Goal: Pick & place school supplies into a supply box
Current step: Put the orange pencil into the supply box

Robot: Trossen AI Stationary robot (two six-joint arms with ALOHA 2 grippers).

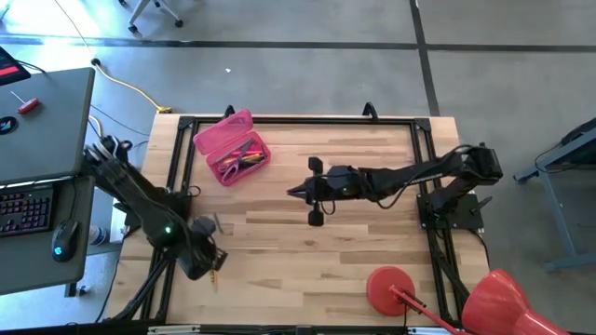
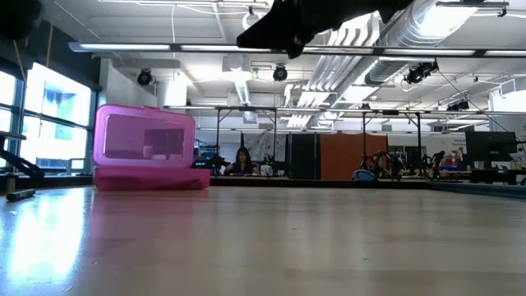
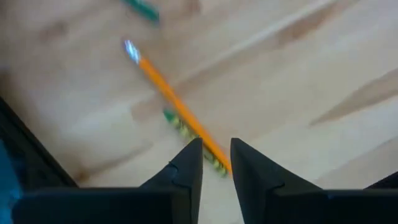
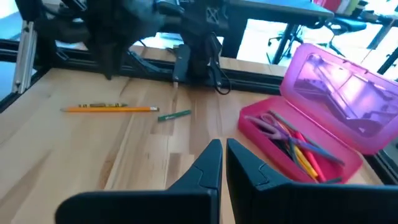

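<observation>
my left end effector hangs over the near left part of the worktop, fingers parted a little and holding nothing. an orange pencil lies flat on the wood just ahead of my fingertips, with a short green piece beside its far end. my right end effector is clenched, empty, mid-worktop. the pink box sits open, well off to the far side, with pens and scissors inside.
</observation>
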